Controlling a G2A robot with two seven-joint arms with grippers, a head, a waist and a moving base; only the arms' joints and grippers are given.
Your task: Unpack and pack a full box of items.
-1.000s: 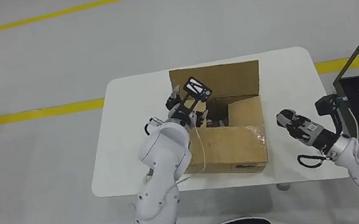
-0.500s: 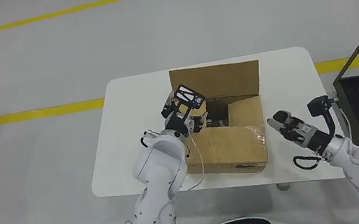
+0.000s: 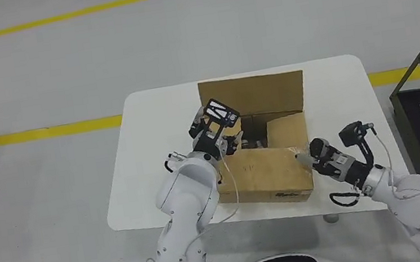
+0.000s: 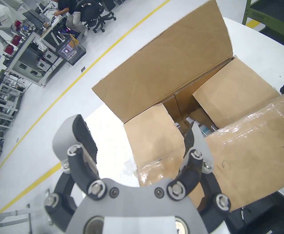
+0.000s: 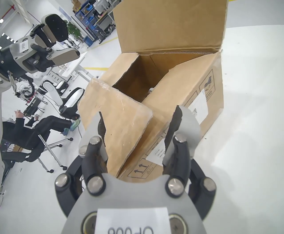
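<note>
The big brown cardboard box [image 3: 270, 173] stands with only its back flap up. The left gripper [image 4: 137, 130] hangs wide open above the box's side flap, maybe ready to reach inside for the small clear bottles [image 4: 199, 127]. The right gripper [image 5: 139, 115], open too, sits around the box's taped front flap, likely to bend it back.

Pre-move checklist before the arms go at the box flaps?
1. Left gripper open: ok.
2. Right gripper open: ok.
3. Brown cardboard box upright on white table: ok.
4. Box opening clear: not ok, taped front flap and side flaps lean over it.
5. Right gripper touching taped front flap: cannot tell.
6. Clear bottles inside: ok; count cannot tell.
</note>
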